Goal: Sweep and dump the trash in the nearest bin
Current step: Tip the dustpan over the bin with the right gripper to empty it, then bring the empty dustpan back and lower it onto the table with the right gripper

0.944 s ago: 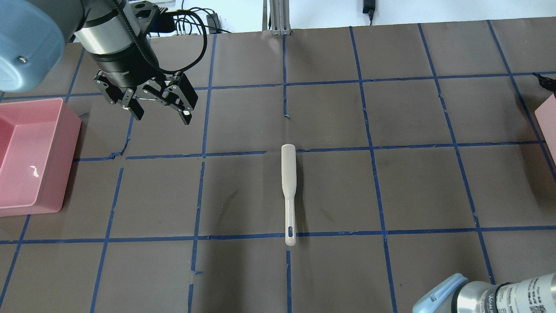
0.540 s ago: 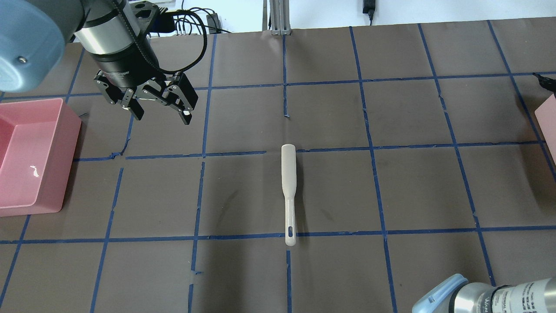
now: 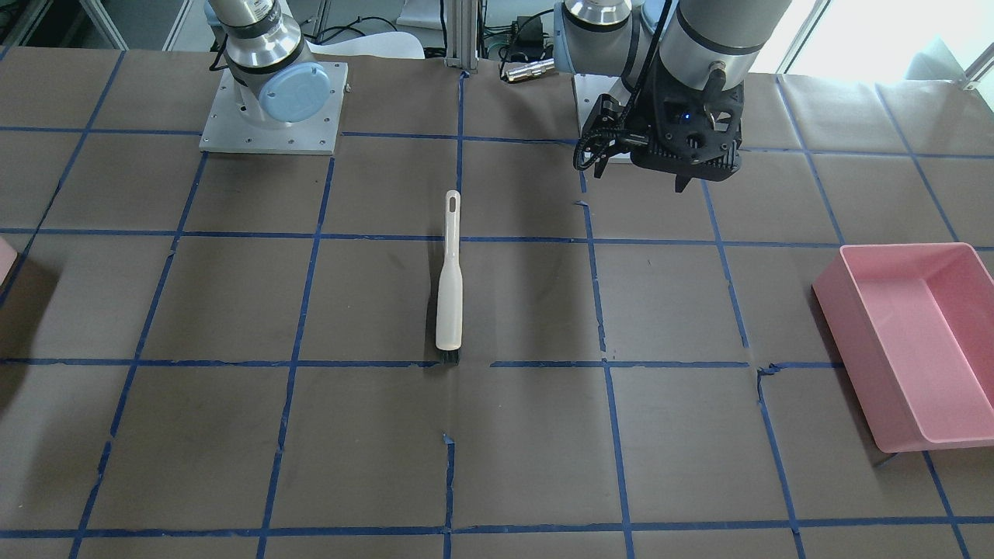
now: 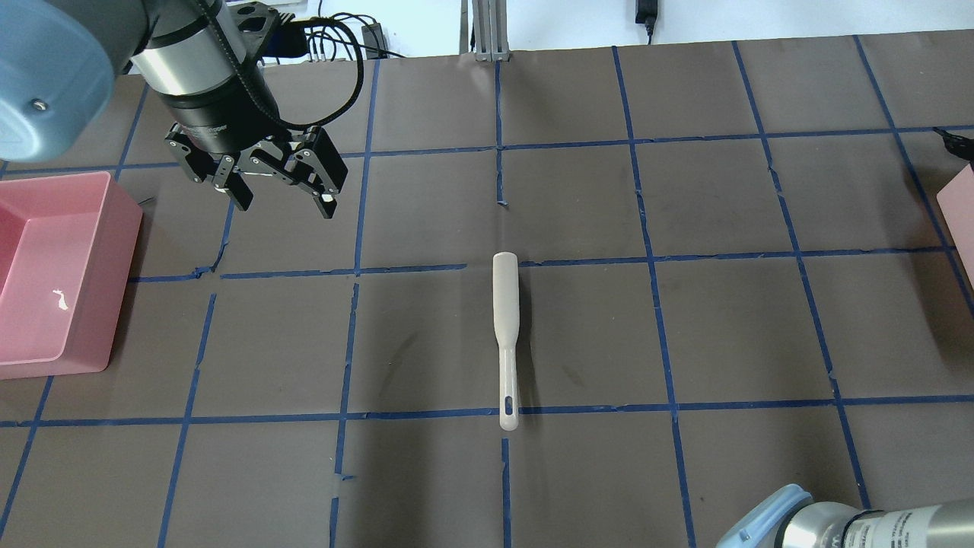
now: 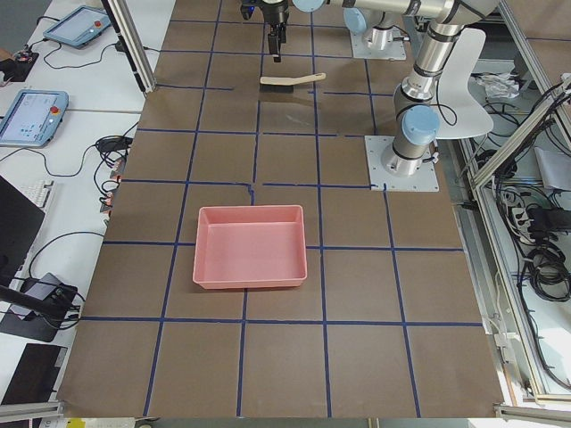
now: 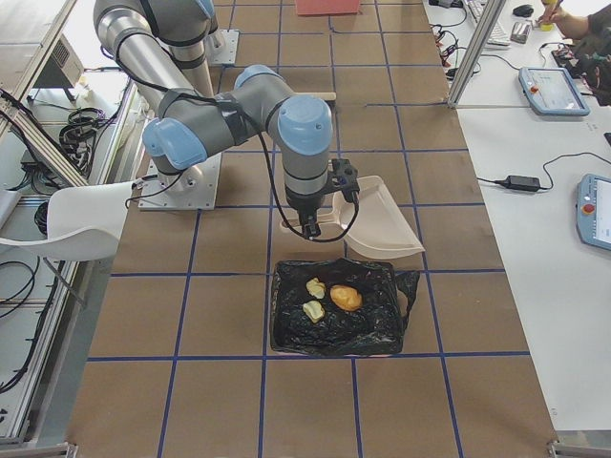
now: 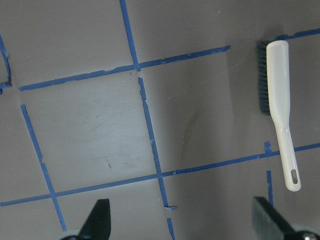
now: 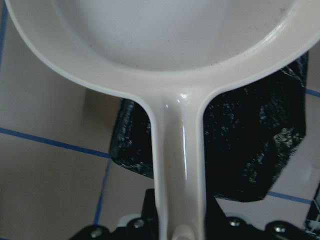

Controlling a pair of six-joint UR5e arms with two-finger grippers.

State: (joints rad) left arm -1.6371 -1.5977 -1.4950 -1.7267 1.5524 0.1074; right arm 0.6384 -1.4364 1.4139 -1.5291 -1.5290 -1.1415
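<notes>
Three trash lumps show only in the exterior right view: a tan-orange piece [image 6: 346, 298] and two pale chunks [image 6: 315, 286] lie on crumpled black plastic [image 6: 334, 310]. A cut-off pink bin corner [image 4: 960, 209] sits at the overhead view's right edge. My right gripper [image 6: 309, 225] is shut on the handle of the cream dustpan [image 6: 377, 227], held well above the black plastic; the handle [image 8: 178, 165] runs down into the gripper. My left gripper [image 4: 280, 199] hangs open and empty above the table, its fingertips [image 7: 100, 220] wide apart. The cream brush [image 4: 506, 320] lies flat mid-table.
A large pink tub [image 4: 122, 228] stands at the table's left end, near my left gripper; it also shows in the front-facing view [image 3: 850, 349]. Blue tape lines grid the brown table. The brush also shows in the left wrist view [image 7: 280, 100].
My right arm's elbow at the overhead view's bottom right has slid slightly lower. The left gripper and the brush have not moved.
</notes>
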